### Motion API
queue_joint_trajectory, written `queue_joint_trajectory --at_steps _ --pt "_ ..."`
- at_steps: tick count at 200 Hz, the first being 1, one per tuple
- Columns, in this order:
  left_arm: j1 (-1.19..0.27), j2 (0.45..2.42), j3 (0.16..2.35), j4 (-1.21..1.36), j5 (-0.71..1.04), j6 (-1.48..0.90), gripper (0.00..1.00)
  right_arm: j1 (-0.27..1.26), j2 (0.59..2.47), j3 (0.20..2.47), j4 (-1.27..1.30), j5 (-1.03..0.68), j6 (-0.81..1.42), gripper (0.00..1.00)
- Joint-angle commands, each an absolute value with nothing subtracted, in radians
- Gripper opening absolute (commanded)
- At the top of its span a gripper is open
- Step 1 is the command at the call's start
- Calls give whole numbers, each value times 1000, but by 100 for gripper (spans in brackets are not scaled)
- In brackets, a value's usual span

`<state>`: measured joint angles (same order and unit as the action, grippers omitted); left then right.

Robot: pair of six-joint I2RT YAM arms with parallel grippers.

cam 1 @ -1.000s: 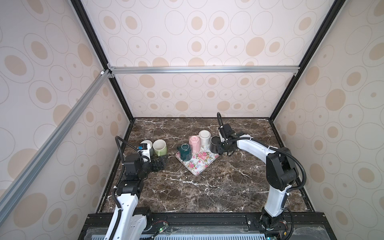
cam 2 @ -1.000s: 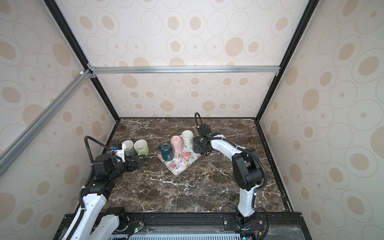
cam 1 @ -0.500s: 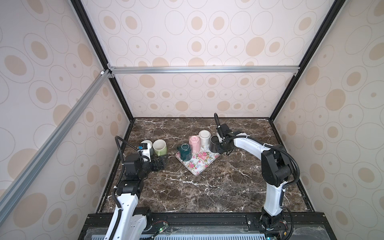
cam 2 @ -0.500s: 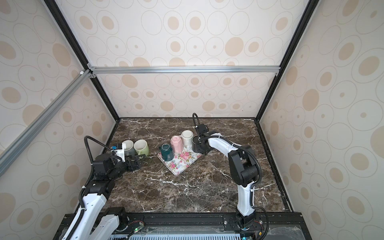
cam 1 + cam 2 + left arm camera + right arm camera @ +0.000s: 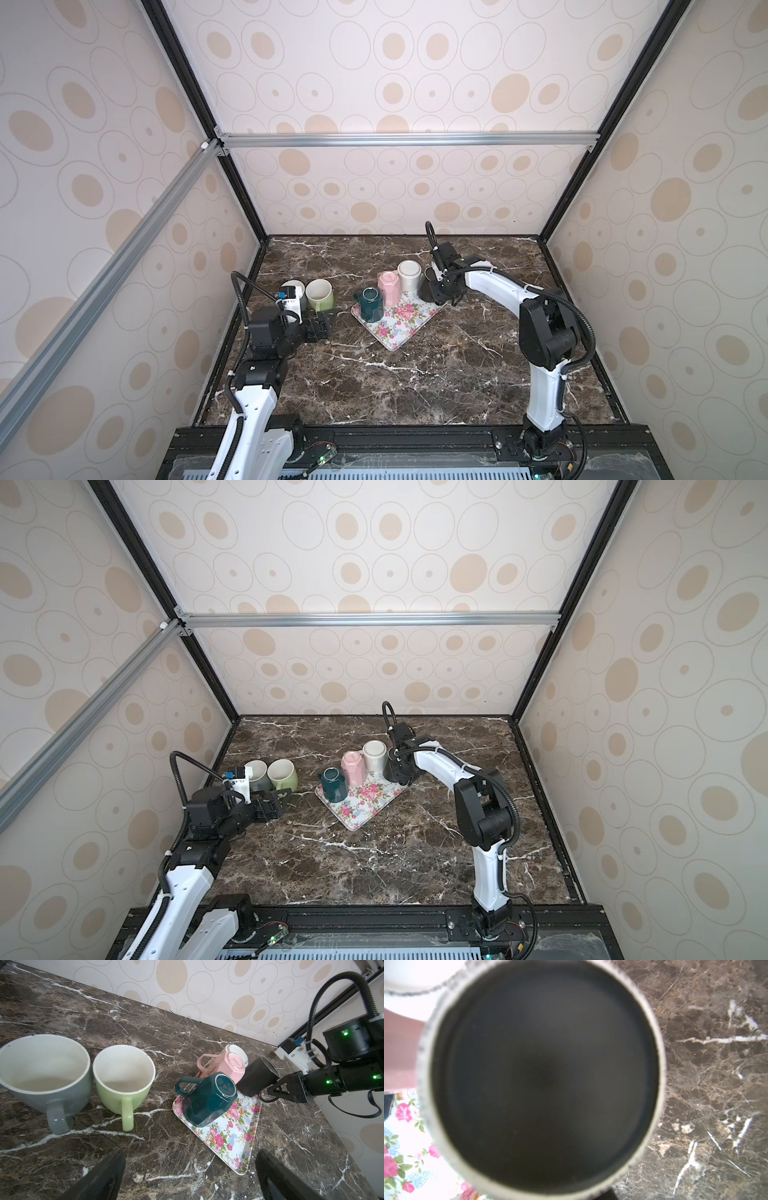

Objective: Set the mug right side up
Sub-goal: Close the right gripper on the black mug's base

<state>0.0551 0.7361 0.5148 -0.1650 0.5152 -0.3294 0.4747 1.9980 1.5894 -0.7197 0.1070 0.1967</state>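
Marble, dark brown with white veins, makes up the table (image 5: 374, 386), and its front stretch is bare. The left gripper (image 5: 324, 324) hovers low over the left side, its fingers (image 5: 104, 1176) spread as wide as they go and holding nothing. Just beyond it a grey mug (image 5: 41, 1076) and a green mug (image 5: 124, 1084) stand upright side by side, mouths up, handles toward the arm.

Near the middle lies a floral tray (image 5: 395, 328), set cornerwise. A teal mug (image 5: 371, 305) sits base-up on it, a pink mug (image 5: 389, 287) base-up just behind, and a white mug (image 5: 409, 274) behind that (all three close together in a row).

At the tray's far right corner stands the black mug (image 5: 256, 1077), also upside down, just beside the white one; how much of it rests on the tray cannot be told. The right gripper (image 5: 270, 1091) reaches in from the right, jaws nearly closed on the mug's thin handle. In the right wrist view the mug's dark base fills most of the frame.
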Motion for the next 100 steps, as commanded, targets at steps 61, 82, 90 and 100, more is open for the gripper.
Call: queue_joint_trajectory --at_steps 61,82,90,100 --pt "55 730 517 -146 527 -334 98 489 1972 1577 -746 133 218 16" --pt "55 730 518 -145 528 -335 98 509 1944 1531 -730 124 238 16" --pt "55 730 517 -146 527 -336 98 519 1932 1517 -724 122 243 16" --pt "55 730 516 -144 529 -335 99 534 1920 1502 -723 132 251 16"
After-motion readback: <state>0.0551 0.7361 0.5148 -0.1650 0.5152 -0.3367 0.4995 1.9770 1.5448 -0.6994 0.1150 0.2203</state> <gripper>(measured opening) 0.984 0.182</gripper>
